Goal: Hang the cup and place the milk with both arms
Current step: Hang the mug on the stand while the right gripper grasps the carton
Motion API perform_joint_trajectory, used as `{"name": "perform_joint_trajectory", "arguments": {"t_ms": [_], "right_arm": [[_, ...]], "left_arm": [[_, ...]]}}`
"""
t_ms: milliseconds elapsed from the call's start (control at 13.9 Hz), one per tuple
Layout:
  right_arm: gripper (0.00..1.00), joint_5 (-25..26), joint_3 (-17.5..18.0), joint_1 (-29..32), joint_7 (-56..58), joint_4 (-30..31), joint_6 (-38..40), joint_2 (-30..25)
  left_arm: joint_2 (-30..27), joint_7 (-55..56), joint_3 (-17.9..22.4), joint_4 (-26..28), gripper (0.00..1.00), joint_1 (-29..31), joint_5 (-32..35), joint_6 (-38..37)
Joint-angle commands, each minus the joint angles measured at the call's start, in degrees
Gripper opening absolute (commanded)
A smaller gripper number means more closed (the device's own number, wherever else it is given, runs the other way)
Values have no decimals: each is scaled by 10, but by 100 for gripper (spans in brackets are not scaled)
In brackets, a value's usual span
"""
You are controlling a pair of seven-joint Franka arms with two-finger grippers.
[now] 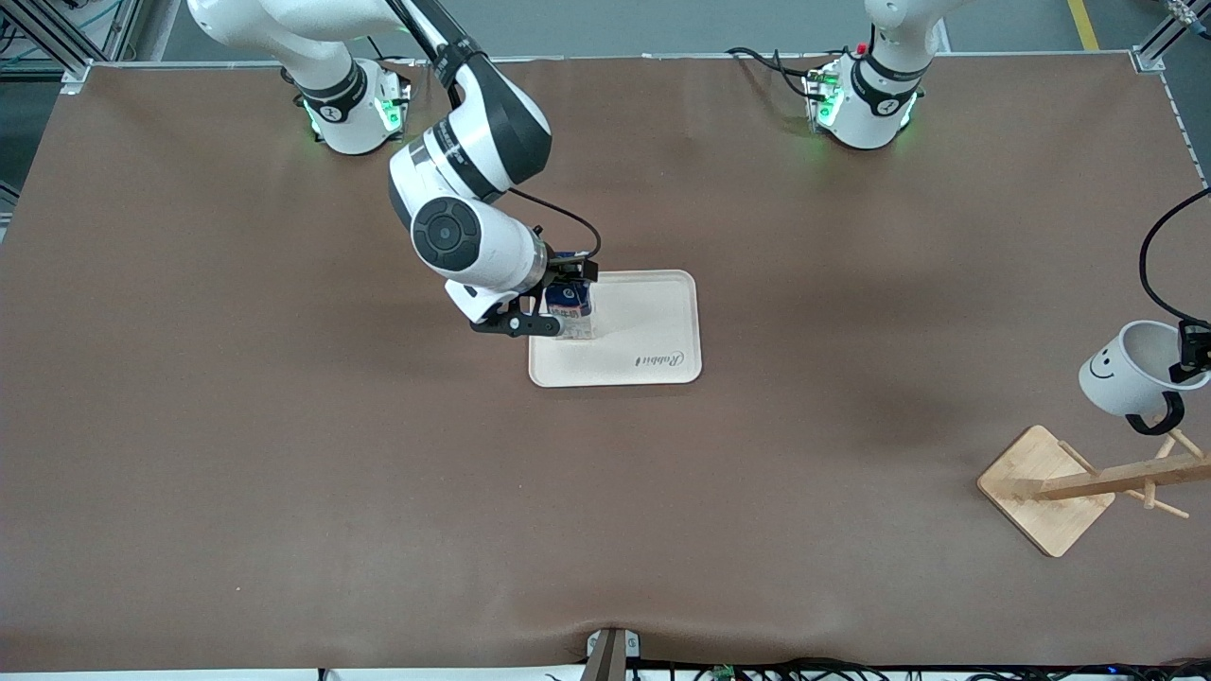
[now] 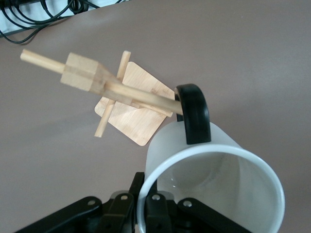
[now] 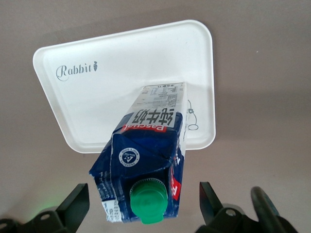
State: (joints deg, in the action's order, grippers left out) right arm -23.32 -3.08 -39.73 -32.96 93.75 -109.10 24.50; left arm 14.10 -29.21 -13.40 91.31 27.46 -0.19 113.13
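Observation:
The milk (image 1: 570, 307), a blue and white carton with a green cap, stands upright on the white tray (image 1: 653, 331) at the tray's edge toward the right arm's end. My right gripper (image 1: 558, 320) is around its top, open. In the right wrist view the fingers (image 3: 77, 199) stand clear of both sides of the milk (image 3: 150, 145). My left gripper (image 1: 1194, 355) is shut on the rim of the white smiley cup (image 1: 1131, 374), held tilted over the wooden rack (image 1: 1088, 482). In the left wrist view the cup's black handle (image 2: 194, 114) touches a rack peg's tip (image 2: 165, 102).
The tray (image 3: 121, 73) has "Rabbit" printed on it and lies mid-table. The rack's square base (image 2: 136, 111) sits near the table's edge at the left arm's end. A black cable loops above the cup. Brown tabletop all around.

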Motion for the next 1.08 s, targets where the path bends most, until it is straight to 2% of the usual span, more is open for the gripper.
{"name": "perform_joint_trajectory", "arguments": {"t_ms": [0, 287, 359, 430, 502, 574, 646, 717, 861, 1004], "right_arm": [[100, 7, -5, -15, 5, 29, -26, -11], [100, 13, -7, -27, 5, 49, -47, -15], [85, 19, -7, -28, 5, 49, -52, -14], [51, 31, -6, -28, 4, 49, -56, -13], [14, 32, -6, -28, 3, 48, -56, -13], [3, 32, -6, -28, 4, 48, -55, -13], [0, 32, -6, -27, 3, 47, -53, -13], [0, 34, -6, -28, 1, 46, -50, -14], [0, 34, -8, -28, -13, 38, -45, -17], [0, 34, -11, -11, -26, 1, 24, -18]], "left_arm": [[15, -27, -3, -19, 0, 18, -19, -14], [37, -68, -3, -31, 0, 38, -41, -13], [44, -73, -3, -42, 0, 39, -40, -13], [49, -74, -3, -48, 8, 39, -40, -13], [49, -73, -3, -51, 22, 40, -41, -13], [49, -70, -3, -51, 39, 40, -41, -13], [49, -69, -3, -52, 76, 39, -41, -13], [48, -69, -3, -52, 100, 39, -43, -13], [44, -66, -4, -51, 100, 39, -45, -14], [43, -60, -8, -51, 100, 36, -45, -15]]}}
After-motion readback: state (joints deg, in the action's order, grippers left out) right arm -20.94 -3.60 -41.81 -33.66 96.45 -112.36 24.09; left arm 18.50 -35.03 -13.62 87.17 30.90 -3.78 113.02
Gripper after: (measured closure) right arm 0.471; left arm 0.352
